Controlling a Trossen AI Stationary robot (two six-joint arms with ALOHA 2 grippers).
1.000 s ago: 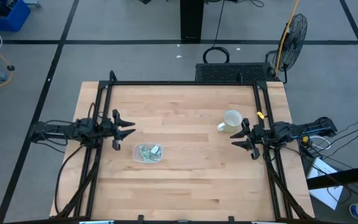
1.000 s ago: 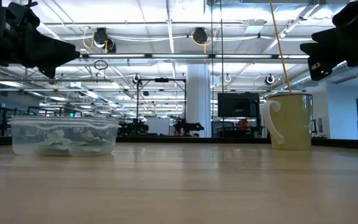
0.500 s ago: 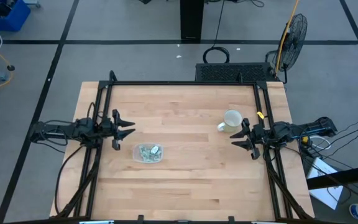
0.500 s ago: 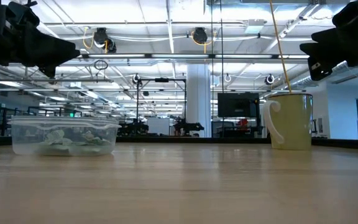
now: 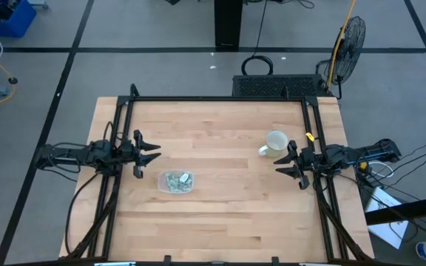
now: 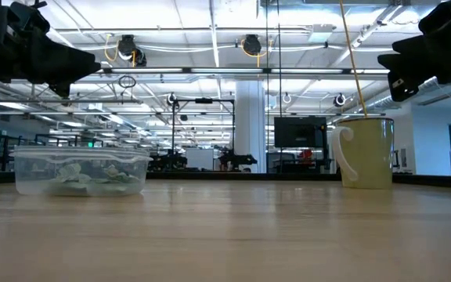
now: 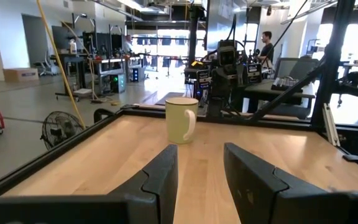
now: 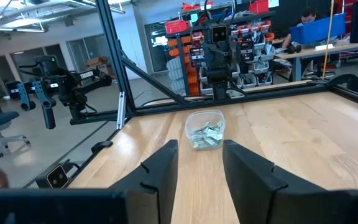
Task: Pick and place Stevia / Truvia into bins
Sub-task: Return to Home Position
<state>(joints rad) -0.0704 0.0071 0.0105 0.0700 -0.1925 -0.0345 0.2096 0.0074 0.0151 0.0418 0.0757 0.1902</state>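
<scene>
The clear plastic bin (image 5: 177, 182) stands on the table left of centre, with pale green and white Stevia sachets (image 5: 179, 179) lying inside it; it also shows in the low view (image 6: 79, 171) and the right wrist view (image 8: 205, 129). My left gripper (image 5: 151, 153) hovers open above the table's left side, up and left of the bin. My right gripper (image 5: 285, 164) hovers open at the table's right side, beside the pale yellow-green mug (image 5: 275, 142). Both grippers hold nothing. No sachet shows lying loose on the table.
The pale yellow-green mug (image 6: 364, 152) stands upright near the table's right edge, close to my right gripper, handle toward the table's centre. A black frame (image 5: 220, 98) rims the table's far and side edges. Bare wood (image 5: 228, 214) fills the middle and near part.
</scene>
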